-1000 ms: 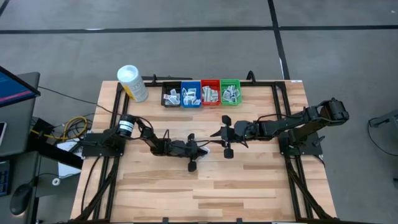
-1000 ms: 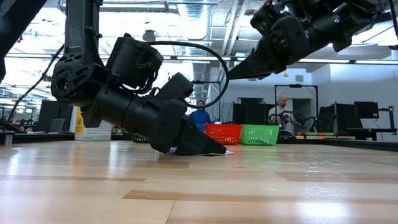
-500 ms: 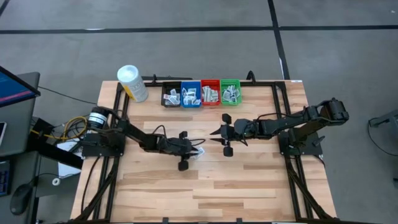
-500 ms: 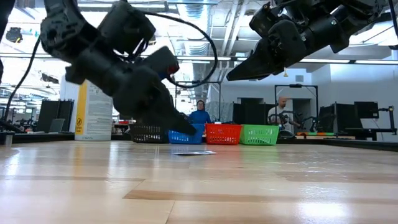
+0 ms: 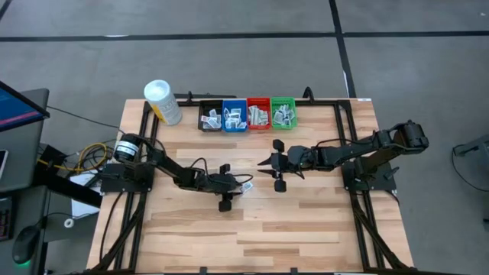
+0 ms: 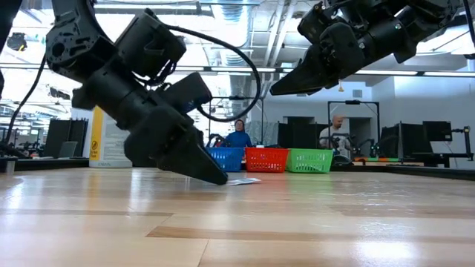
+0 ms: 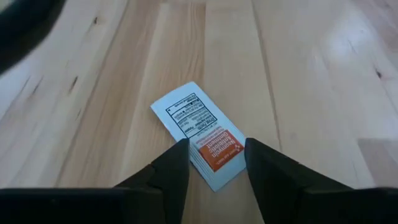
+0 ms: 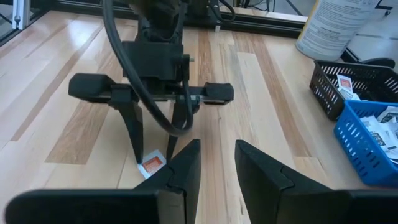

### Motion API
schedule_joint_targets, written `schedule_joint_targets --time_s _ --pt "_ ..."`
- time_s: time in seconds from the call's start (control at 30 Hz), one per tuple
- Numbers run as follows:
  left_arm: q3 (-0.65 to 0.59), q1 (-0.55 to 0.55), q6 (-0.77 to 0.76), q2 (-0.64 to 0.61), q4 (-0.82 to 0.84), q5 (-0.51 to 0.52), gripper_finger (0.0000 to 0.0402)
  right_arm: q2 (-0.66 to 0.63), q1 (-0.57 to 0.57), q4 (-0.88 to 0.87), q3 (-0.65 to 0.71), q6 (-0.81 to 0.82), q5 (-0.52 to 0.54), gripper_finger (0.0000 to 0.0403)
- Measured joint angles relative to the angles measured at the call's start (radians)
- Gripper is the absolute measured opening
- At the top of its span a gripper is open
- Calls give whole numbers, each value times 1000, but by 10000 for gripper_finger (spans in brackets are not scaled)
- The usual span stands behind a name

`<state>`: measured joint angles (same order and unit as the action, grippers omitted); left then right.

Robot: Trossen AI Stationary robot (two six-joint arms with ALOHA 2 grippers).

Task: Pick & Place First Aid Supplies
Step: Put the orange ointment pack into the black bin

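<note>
High view: left gripper (image 5: 234, 186) low at table centre, right gripper (image 5: 272, 163) raised nearby, four bins (image 5: 247, 114) holding packets at far edge; left wrist view: parted fingers (image 7: 169, 171) straddle flat packet (image 7: 201, 133), gripping nothing.

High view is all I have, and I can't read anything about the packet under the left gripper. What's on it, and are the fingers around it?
Observer: The left wrist view shows the packet lying flat on the table, white with black print at one end and an orange block at the other.
Operator: And the fingers?
Observer: The left gripper is open, one finger on each side of the packet's orange end, with each fingertip right at the packet's edge.
Operator: Is the right gripper low as well?
Observer: No. In the low view the right gripper hangs well above the table, clear of the packet.
</note>
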<state>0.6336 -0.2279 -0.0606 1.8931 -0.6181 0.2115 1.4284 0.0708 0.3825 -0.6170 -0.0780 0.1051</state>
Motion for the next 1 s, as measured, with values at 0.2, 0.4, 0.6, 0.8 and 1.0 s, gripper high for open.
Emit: schedule_joint_targets --time_s 0.2,0.4,0.6,0.8,1.0 --pt "5 16 -33 73 -38 0 152 0 1 2 0 0 0 93" --pt "8 35 -76 110 -78 5 108 0 1 2 0 0 0 93" --pt "4 38 -79 88 -63 6 43 0 1 0 0 0 0 93" --pt "-1 38 -76 53 -37 6 10 0 1 -2 0 0 0 93" --pt "-11 37 -17 -49 39 50 9 0 1 -1 0 -43 0 93"
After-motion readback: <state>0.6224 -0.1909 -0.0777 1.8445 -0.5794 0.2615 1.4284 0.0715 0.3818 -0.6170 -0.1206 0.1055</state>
